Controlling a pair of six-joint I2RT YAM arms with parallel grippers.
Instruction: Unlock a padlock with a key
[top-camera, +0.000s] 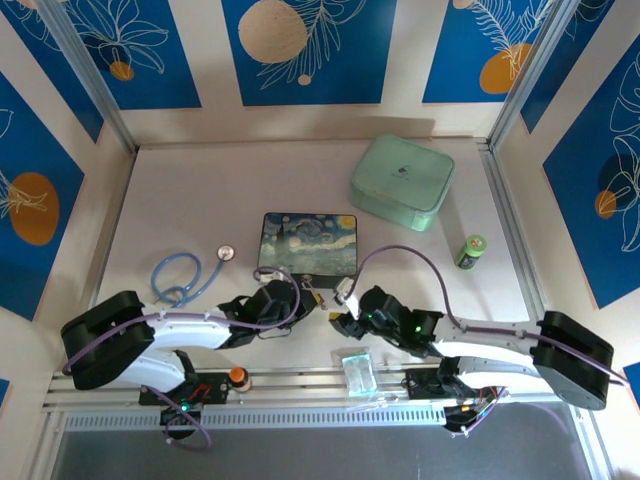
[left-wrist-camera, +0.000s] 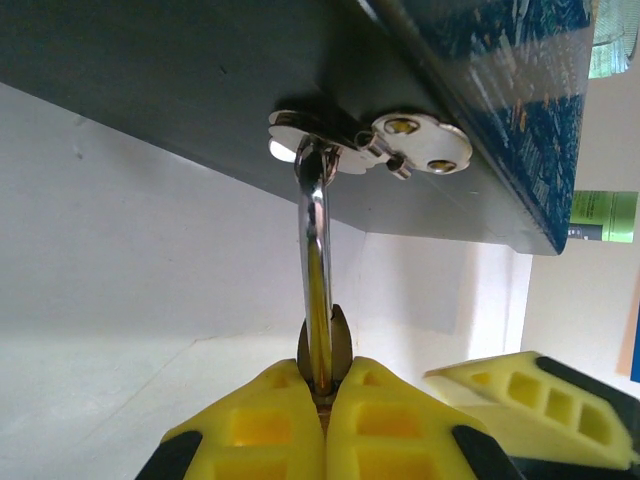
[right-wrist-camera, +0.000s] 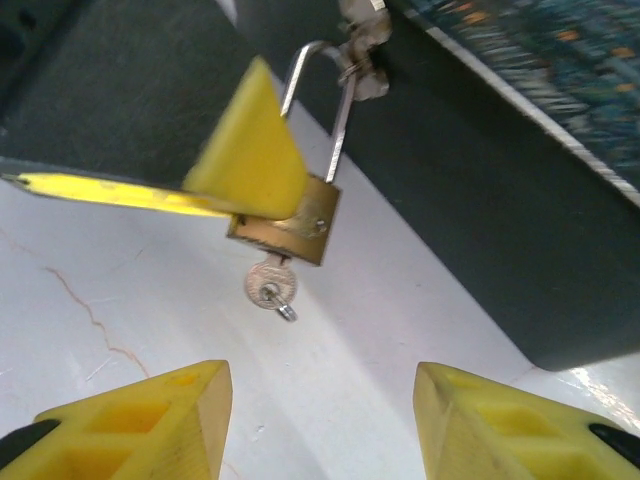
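The left gripper (left-wrist-camera: 325, 388) clamps the padlock (right-wrist-camera: 296, 236); the right gripper (right-wrist-camera: 320, 420) gapes empty, key (right-wrist-camera: 270, 285) at 11 o'clock (tiny, likely slippery): pinch its flat head.

Painted box (top-camera: 308, 243), mint case (top-camera: 402, 182), stethoscope (top-camera: 185, 275)

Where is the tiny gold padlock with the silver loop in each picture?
Top external: tiny brass-gold padlock, centre, at the near edge of the starry-painted dark box.
Left wrist: padlock bottom centre, edge-on between yellow jaws, shackle rising to the box's silver metal clasp.
Right wrist: padlock upper centre, hanging, small silver key under it.
Shared landmark: the box.
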